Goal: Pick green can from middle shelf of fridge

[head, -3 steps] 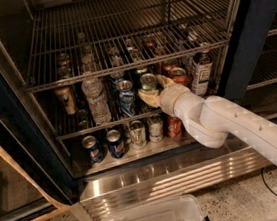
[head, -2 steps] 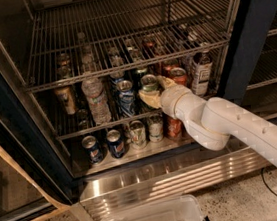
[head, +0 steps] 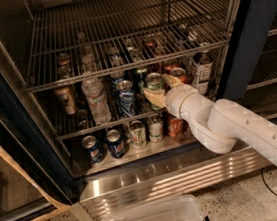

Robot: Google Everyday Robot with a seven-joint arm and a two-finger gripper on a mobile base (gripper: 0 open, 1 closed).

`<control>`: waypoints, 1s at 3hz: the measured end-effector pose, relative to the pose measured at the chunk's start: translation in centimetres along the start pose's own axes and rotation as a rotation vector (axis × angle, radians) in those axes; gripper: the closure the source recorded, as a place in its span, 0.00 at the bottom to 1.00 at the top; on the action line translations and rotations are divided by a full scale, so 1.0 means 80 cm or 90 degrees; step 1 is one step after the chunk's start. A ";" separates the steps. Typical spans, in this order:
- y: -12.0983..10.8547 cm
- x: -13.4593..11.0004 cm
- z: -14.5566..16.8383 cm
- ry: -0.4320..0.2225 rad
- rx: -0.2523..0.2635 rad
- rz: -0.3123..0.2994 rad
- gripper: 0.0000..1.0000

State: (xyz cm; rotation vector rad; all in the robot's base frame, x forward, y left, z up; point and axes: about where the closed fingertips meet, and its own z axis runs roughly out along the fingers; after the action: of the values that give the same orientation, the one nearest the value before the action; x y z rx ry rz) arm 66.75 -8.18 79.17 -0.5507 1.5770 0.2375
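Pincer (head: 159,93) right at green can (head: 154,82), which stands upright on middle shelf (head: 76,134), dead ahead of wrist. Blue-silver can (head: 126,98) just left. Grip closed or not: can't tell.

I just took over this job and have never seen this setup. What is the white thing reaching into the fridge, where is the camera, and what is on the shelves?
The white tube is the robot's single arm, and its tip is the hand, the part that grasps. There is only one picture, taken from outside the open fridge and looking slightly down into it. Where the camera is mounted is not known. The hand is at the middle shelf, right against the green can, the one to pick. I cannot tell whether it already grips the can. Left of that can stand a blue-and-silver can and a clear water bottle. More cans stand on the level below. A clear plastic bin sits on the ground in front.
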 end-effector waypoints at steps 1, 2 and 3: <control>-0.005 -0.005 -0.011 -0.004 0.007 -0.001 1.00; -0.003 -0.013 -0.029 -0.008 0.001 0.002 1.00; 0.006 -0.020 -0.046 -0.010 -0.023 0.017 1.00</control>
State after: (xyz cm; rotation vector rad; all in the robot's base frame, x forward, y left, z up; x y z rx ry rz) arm 63.27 -9.15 80.99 -0.5545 1.5685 0.2905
